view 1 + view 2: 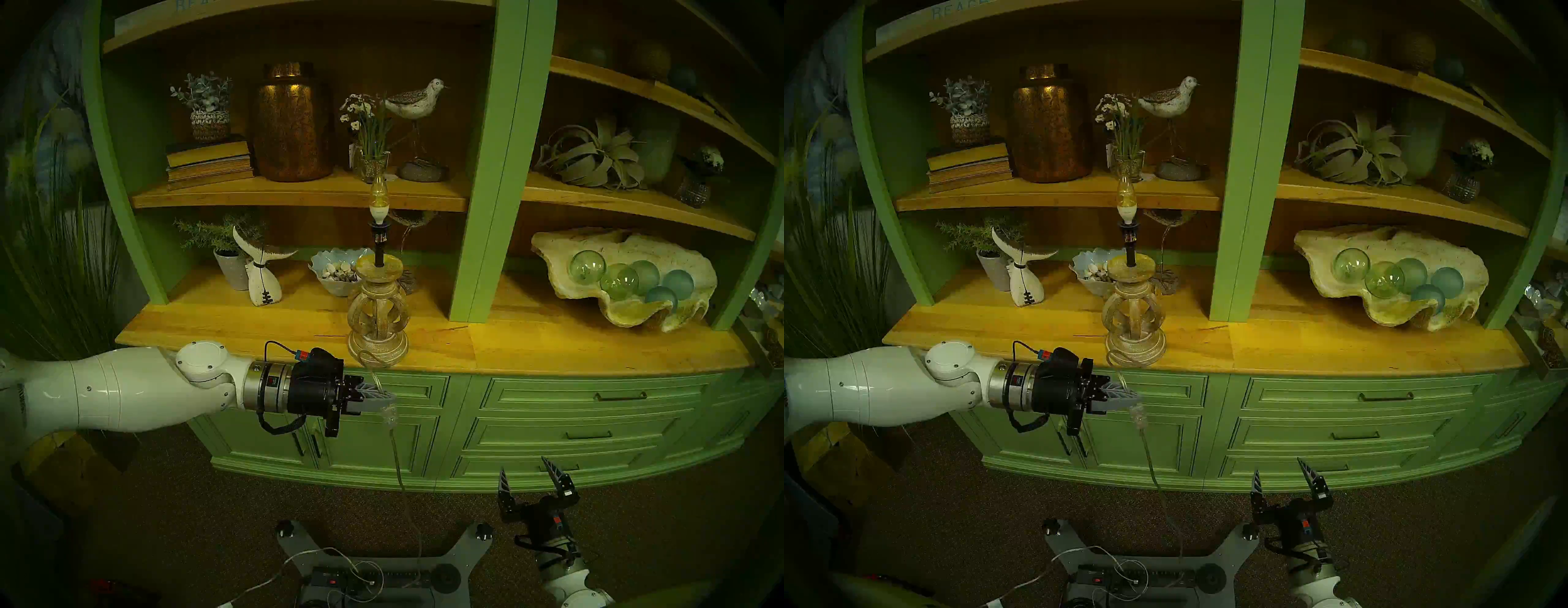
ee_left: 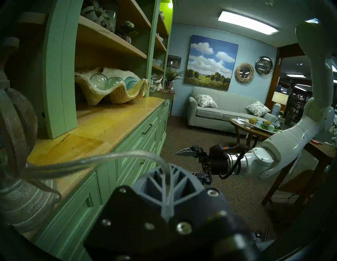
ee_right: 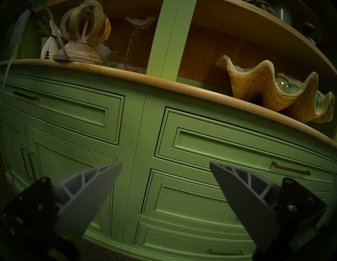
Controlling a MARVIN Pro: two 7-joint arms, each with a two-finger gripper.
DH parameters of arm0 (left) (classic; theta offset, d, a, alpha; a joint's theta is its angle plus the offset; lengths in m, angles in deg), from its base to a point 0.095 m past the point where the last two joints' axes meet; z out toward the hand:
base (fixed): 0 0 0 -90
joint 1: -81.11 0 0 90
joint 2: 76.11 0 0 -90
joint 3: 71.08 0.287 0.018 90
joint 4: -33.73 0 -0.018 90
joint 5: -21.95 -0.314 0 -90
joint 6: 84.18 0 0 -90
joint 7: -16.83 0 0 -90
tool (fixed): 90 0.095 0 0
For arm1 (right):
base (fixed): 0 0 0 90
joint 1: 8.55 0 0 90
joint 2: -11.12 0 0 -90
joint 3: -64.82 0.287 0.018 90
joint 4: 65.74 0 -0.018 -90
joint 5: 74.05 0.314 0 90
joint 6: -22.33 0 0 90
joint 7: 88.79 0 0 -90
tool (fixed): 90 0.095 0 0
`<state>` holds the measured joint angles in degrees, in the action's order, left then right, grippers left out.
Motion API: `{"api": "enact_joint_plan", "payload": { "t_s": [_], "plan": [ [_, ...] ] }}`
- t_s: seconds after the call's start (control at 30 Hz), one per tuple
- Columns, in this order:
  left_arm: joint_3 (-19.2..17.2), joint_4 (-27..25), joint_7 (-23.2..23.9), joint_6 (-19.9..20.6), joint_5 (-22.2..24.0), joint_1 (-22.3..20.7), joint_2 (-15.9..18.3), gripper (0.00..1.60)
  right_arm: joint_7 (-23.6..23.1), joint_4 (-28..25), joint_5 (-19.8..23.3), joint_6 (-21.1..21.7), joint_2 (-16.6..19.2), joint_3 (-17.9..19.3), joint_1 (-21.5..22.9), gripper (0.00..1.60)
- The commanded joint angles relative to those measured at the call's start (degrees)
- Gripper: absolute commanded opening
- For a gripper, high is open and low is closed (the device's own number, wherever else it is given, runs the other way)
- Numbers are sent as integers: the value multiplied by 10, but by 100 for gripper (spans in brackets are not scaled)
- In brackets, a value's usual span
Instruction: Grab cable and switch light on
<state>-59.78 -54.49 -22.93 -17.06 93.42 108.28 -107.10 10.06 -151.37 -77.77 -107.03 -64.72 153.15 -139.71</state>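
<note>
Left gripper (image 1: 384, 401) pinches the cable (image 1: 396, 454), limp, thin and slick, hanging off the counter (image 1: 551, 339) below the lamp (image 1: 377, 305); switch block (image 1: 389, 415) just under the fingertips, probably ungripped. Right gripper (image 1: 536, 477) spread, empty.

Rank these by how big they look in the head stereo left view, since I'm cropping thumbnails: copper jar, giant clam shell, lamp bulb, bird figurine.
1. giant clam shell
2. copper jar
3. bird figurine
4. lamp bulb

The bulb stands nearer the camera than the shelf items, yet looks smallest.
</note>
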Motion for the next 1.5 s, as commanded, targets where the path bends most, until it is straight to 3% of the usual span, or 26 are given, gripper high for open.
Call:
{"api": "enact_joint_plan", "payload": {
  "t_s": [0.0, 0.5, 0.8, 0.97, 1.03, 1.33, 1.47],
  "plan": [
    [-15, -4, 0, -7, 10, -13, 1, 0, 0, -16, 0, -3, 0, 0, 2, 160],
    [-15, -4, 0, -7, 10, -13, 0, 0, 0, -16, 0, -3, 0, 0, 2, 160],
    [-14, -4, 0, -6, 7, -13, 0, 0, -55, -79, 8, 1, 52, -3, 21, 160],
    [-14, -3, 0, -6, 7, -13, 0, 0, -121, -126, 9, 22, 106, -2, -1, 160],
    [-14, -3, 0, -6, 6, -13, 0, 0, -131, -121, 3, 19, 101, 2, 0, 160],
    [-14, -3, 0, -6, 6, -13, -1, 0, -239, -188, 2, 89, 163, 21, -71, 160],
    [-14, -3, 0, -6, 7, -13, 0, 0, -278, -216, 20, 98, 191, 38, -61, 160]
  ]
}}
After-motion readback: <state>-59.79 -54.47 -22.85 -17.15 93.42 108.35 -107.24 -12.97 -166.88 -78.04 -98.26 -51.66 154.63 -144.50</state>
